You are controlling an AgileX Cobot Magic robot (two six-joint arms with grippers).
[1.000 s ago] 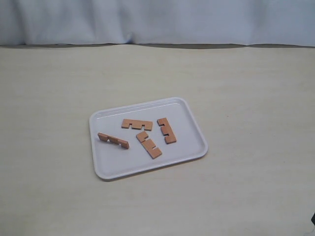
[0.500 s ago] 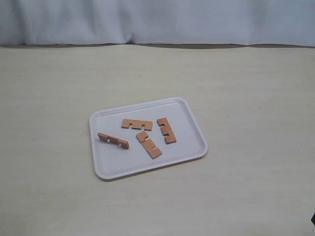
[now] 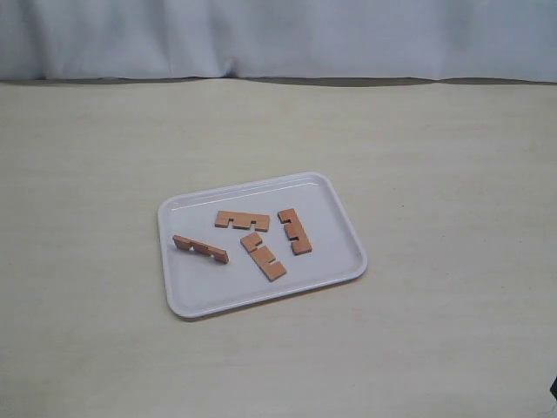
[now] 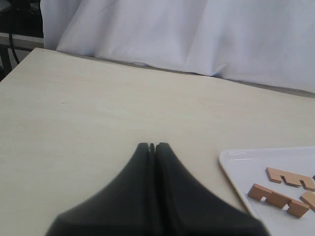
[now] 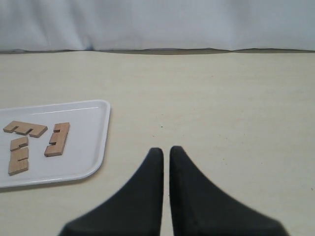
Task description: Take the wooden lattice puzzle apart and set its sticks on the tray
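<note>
**Exterior view**
- Tray (image 3: 198,292): white, rectangular, lying slightly askew on the pale table (image 3: 435,157).
- Sticks: four, reddish-brown and notched, all inside the tray, each separate from the others.
  - Far stick (image 3: 243,220): flat, toward the far rim.
  - Right stick (image 3: 294,231): flat, just beside the far stick.
  - Middle stick (image 3: 263,256): flat and slanted, near the tray's centre.
  - Left stick (image 3: 200,249): near the left rim, seemingly standing on its long edge.
- White cloth (image 3: 278,35): hangs behind the table's far edge.

**Left wrist view**
- Left gripper (image 4: 151,146): black, tips pressed tight together with nothing between them. It is over bare table (image 4: 98,108), clear of the tray.
- Tray (image 4: 236,164): one rounded corner is in frame.
  - It carries the far stick (image 4: 289,178) and the left stick (image 4: 277,199).
  - The tip of another stick is cut off by the frame edge.
- White cloth (image 4: 197,34): behind the table.

**Right wrist view**
- Right gripper (image 5: 163,150): black, closed to a thin slit and gripping nothing. It is over bare table (image 5: 221,98), clear of the tray.
- Tray (image 5: 88,147): part of it is in frame.
  - It holds the far stick (image 5: 25,128), the right stick (image 5: 57,139) and the middle stick (image 5: 18,155).
  - All three lie flat and apart.
</note>
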